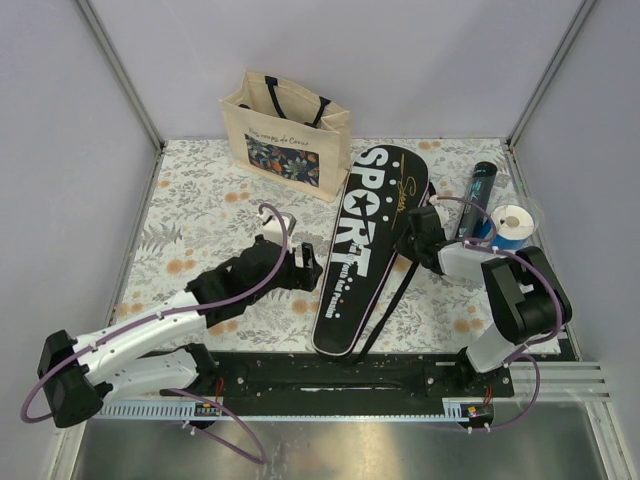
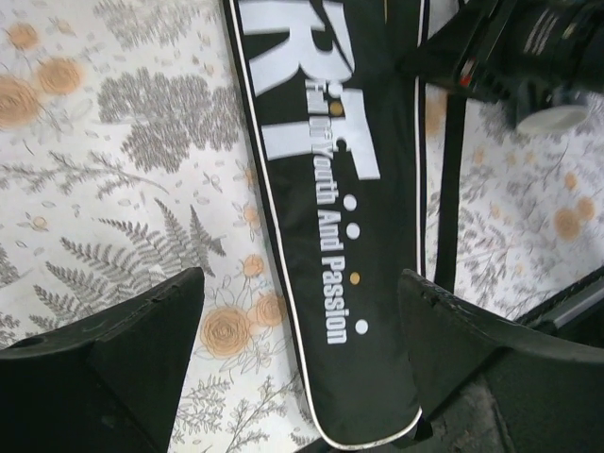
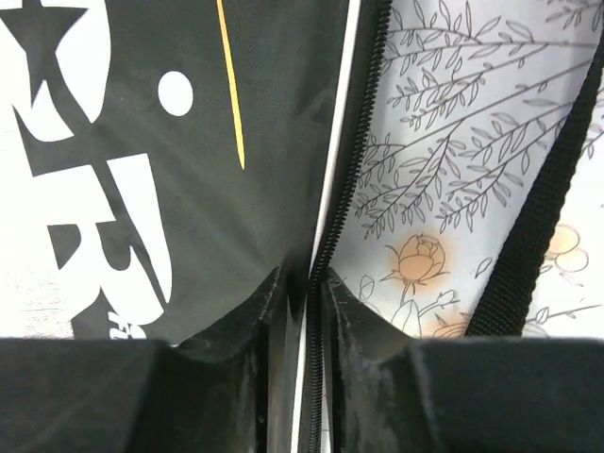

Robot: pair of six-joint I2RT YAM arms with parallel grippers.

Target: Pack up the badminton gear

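The black racket cover lettered "SPORT" lies flat in the middle of the table, its narrow end toward me. My right gripper is shut on its zippered right edge, and its fingers pinch the white piping and zipper. My left gripper is open and empty beside the cover's left edge. In the left wrist view the gripper spans the cover's narrow end from above. The long black tube lies at the right. No rackets or shuttlecocks show.
A beige floral tote bag stands at the back. A blue-and-white roll sits by the tube at the right wall. The cover's black strap trails toward the near rail, and also shows in the right wrist view.
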